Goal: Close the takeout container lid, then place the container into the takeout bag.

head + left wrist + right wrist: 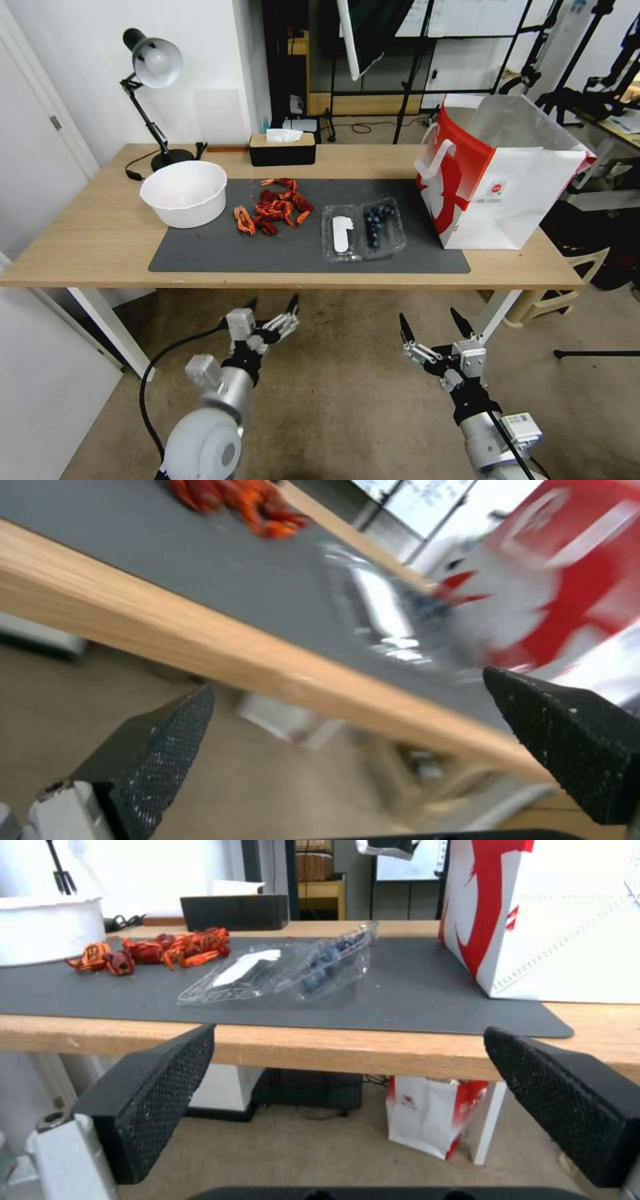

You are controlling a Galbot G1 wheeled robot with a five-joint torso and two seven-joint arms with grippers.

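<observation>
Both the left gripper (pixel 273 317) and right gripper (pixel 433 327) hang just in front of the table edge, jaws spread; the takeout container (pixel 363 230) lies open beside the takeout bag (pixel 497 180), likely light, thin and crushable, so press its lid (pixel 341 233) gently by the edge.

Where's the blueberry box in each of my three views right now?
Head view: blueberry box lies open on the grey mat, between the crayfish and the bag.
Left wrist view: blurred, box beside the red bag.
Right wrist view: box mid-mat.
Shared landmark: the bag.
</observation>
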